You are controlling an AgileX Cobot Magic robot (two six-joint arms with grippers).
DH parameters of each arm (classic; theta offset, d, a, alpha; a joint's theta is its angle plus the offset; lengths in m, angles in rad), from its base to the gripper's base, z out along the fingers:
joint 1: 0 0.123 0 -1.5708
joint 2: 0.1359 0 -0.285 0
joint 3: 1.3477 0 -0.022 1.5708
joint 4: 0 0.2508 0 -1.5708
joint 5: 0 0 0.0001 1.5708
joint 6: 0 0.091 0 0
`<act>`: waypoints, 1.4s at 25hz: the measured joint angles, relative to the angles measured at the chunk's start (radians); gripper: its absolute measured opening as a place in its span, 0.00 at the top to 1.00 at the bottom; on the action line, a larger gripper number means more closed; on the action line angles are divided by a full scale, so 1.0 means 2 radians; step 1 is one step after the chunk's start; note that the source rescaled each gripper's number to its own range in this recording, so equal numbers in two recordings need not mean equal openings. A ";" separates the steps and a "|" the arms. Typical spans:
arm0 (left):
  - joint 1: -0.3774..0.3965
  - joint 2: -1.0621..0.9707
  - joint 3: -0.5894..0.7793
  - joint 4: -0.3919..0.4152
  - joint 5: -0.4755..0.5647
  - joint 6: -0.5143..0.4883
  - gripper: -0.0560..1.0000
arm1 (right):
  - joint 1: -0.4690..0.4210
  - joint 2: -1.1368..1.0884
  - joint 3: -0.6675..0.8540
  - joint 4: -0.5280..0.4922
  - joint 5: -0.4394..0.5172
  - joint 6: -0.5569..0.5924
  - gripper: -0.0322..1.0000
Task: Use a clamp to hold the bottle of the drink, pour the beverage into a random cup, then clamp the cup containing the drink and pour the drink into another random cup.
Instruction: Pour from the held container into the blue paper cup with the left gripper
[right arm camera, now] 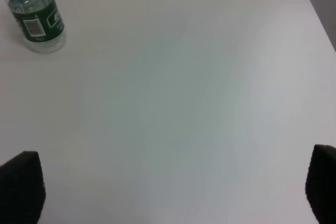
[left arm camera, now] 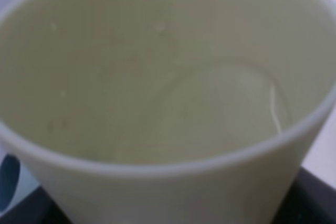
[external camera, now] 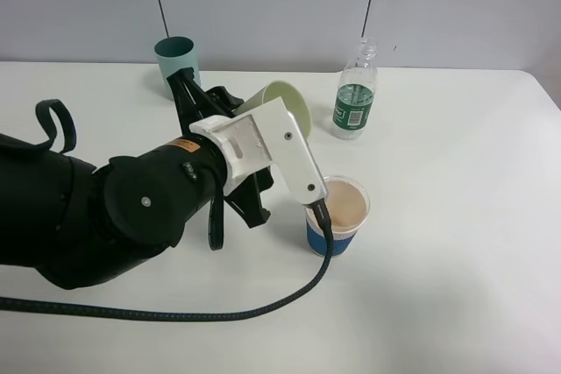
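My left gripper (external camera: 230, 102) is shut on the pale yellow-green cup (external camera: 285, 104), which is tilted on its side in the air, mouth facing up and right. That cup's inside (left arm camera: 157, 77) fills the left wrist view, where a faint curved rim of clear beverage (left arm camera: 275, 111) shows near the bottom. The blue-banded cup (external camera: 337, 216) stands upright on the table, in front of and below the held cup. The uncapped bottle (external camera: 355, 94) with its green label stands at the back right, also visible as the bottle (right arm camera: 37, 19). My right gripper (right arm camera: 170, 192) is open over bare table.
A teal cup (external camera: 178, 59) stands at the back, just behind the left arm. The arm's black cable (external camera: 263, 308) trails across the white table (external camera: 456, 286) and past the blue-banded cup. The table's right edge (right arm camera: 317, 17) runs close to the right gripper.
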 joint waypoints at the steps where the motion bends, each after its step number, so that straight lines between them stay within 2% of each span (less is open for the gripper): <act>1: -0.003 0.000 -0.002 -0.003 0.000 0.011 0.90 | 0.000 0.000 0.000 0.000 0.000 0.000 0.00; 7: -0.007 0.000 -0.010 -0.024 0.012 0.079 0.90 | 0.000 0.000 0.000 0.000 0.000 0.000 0.00; 11: -0.007 0.000 -0.010 -0.027 0.012 0.102 0.90 | 0.000 0.000 0.000 0.000 0.000 0.000 0.00; 15: -0.007 0.000 -0.010 -0.022 0.012 0.106 0.90 | 0.000 0.000 0.000 0.000 0.000 0.000 0.00; 20: -0.007 0.000 -0.010 0.009 0.014 0.107 0.90 | 0.000 0.000 0.000 0.000 0.000 0.000 0.00; 35: -0.007 0.000 -0.010 0.063 0.026 0.108 0.90 | 0.000 0.000 0.000 0.000 0.000 0.000 0.00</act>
